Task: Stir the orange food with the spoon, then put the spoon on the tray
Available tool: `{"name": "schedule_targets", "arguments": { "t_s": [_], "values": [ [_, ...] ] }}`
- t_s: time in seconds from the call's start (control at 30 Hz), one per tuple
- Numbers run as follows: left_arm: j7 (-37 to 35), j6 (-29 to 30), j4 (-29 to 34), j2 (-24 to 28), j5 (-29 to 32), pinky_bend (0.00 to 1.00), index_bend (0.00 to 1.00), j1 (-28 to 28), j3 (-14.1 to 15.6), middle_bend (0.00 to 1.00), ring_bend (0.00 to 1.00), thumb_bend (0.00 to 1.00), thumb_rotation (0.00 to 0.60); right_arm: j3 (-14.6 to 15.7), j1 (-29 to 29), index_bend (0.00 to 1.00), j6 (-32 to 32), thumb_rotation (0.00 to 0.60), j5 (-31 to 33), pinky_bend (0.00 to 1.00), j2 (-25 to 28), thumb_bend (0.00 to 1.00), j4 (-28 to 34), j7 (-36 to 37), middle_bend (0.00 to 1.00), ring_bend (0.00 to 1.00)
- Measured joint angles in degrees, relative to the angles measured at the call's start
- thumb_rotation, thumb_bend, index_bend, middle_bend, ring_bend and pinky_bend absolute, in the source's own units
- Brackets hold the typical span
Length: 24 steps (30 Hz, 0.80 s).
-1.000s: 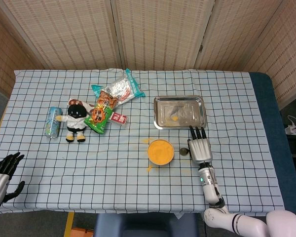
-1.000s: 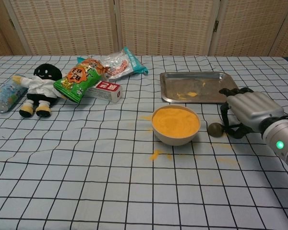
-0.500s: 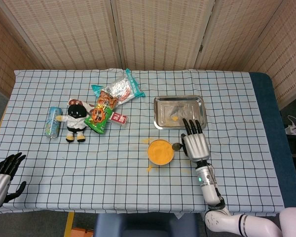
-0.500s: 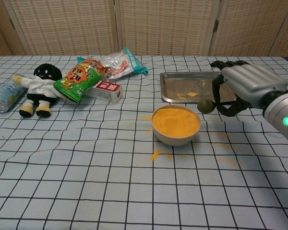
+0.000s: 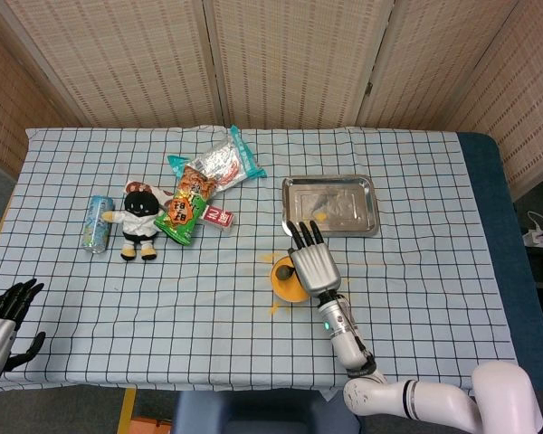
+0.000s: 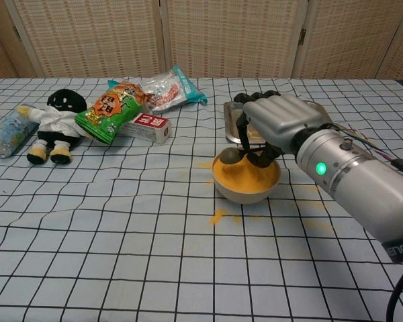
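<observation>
A white bowl (image 6: 245,192) of orange food (image 6: 250,176) stands on the checked cloth, partly covered by my right hand (image 5: 313,266) in the head view. My right hand (image 6: 272,127) hangs over the bowl and holds the spoon, whose dark bowl end (image 6: 230,156) sits at the left edge of the orange food (image 5: 288,278). The handle is hidden in the hand. The metal tray (image 5: 360,215) lies just behind the bowl, its far left corner visible in the chest view as tray (image 6: 230,114). My left hand (image 5: 2,318) hovers over the table's near left corner, fingers apart, holding nothing.
Orange spills (image 6: 217,216) dot the cloth in front of the bowl. At the back left lie snack bags (image 5: 192,199), a red-and-white box (image 5: 219,217), a plush doll (image 5: 140,220) and a can (image 5: 96,222).
My right hand lifted the spoon from the cloth right of the bowl and carried it left, over the orange food. The left hand barely moved.
</observation>
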<state>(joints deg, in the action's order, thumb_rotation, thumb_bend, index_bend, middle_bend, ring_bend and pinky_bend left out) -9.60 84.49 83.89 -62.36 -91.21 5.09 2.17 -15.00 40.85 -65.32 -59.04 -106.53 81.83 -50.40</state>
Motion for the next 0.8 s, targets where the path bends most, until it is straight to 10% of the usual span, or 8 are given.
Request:
{"name": "schedule_targets", "arguments": {
  "t_s": [0.47, 0.8],
  "values": [
    [0.82, 0.61, 0.2, -0.05, -0.27, 0.14, 0.0, -0.43, 0.15, 0.0, 0.0, 0.42, 0.6, 3.18, -2.82, 0.49, -4.27, 0.6, -3.98, 0.0, 5.53, 0.3, 4.54, 4.24, 0.0, 0.0],
    [2.32, 0.03, 0.63, -0.44, -0.26, 0.14, 0.0, -0.11, 0.05, 0.0, 0.0, 0.42, 0.6, 7.03, -6.41, 0.52, -7.72, 0.6, -11.4, 0.0, 6.22, 0.3, -3.14, 14.73, 0.0, 0.0]
  ]
}}
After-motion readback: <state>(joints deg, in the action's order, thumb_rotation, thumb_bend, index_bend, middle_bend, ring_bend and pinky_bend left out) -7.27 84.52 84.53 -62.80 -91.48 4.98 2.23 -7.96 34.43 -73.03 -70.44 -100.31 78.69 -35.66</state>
